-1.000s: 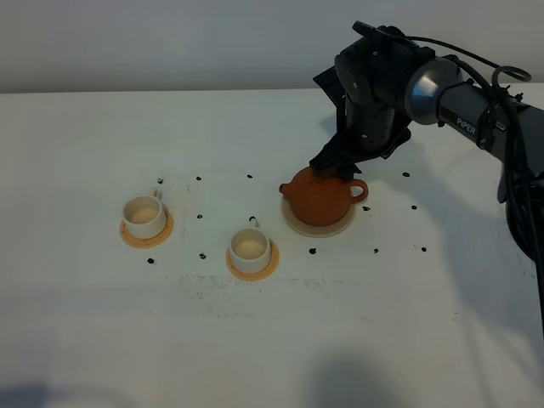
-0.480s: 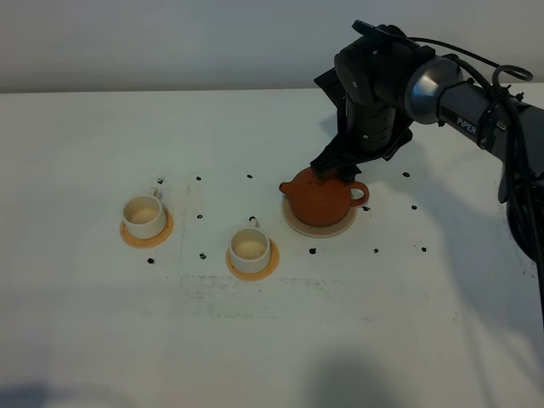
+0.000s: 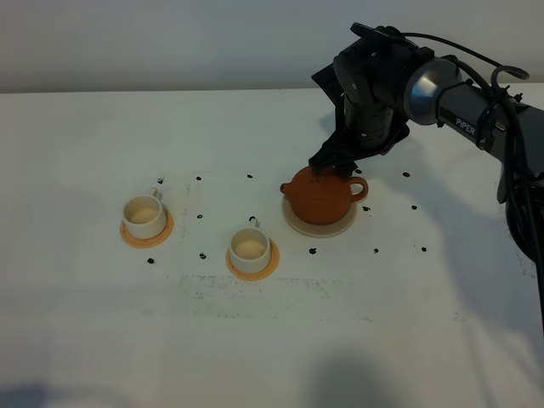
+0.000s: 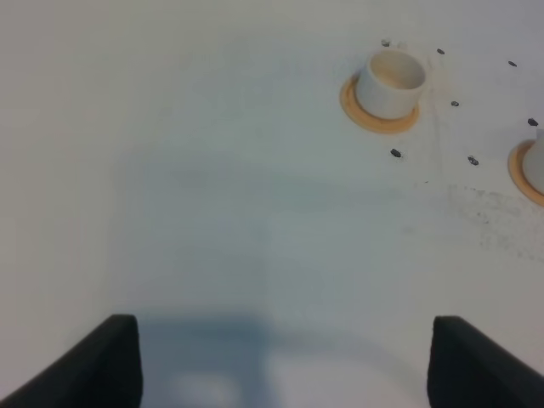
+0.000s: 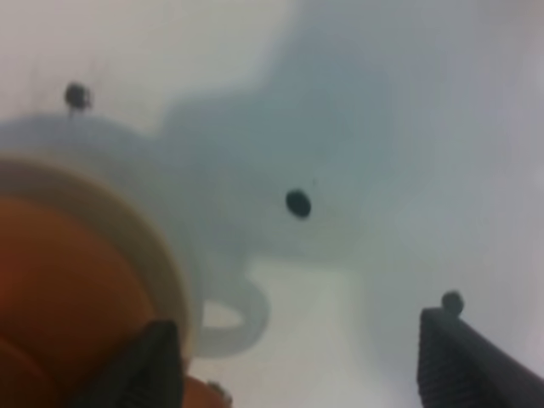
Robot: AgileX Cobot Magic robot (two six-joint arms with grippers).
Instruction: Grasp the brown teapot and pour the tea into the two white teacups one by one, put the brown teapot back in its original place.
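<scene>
On the right half of the white tabletop [image 3: 408,323], the squat reddish-brown clay teapot [image 3: 319,198] sat on the round cream-white saucer [image 3: 343,227], spout to the left and loop handle to the right. Just above its far side hung the right hand [image 3: 325,164] on the black arm [image 3: 442,98]. In the wrist view its dark fingers [image 5: 467,365] stood wide apart and released, with nothing between them, and the teapot [image 5: 59,306] and saucer rim [image 5: 166,263] lay beside one finger.

To the left, well apart from the pot, were the two small white cylindrical teacups, one at the left [image 3: 143,215] and one nearer the middle [image 3: 249,246], each on a round orange-tan coaster [image 3: 161,234]. Small black marks [image 3: 249,177] dotted the tabletop around them.

The left hand [image 4: 289,365] was spread open over bare tabletop, gripping nothing, with one cup [image 4: 391,79] beyond it.
</scene>
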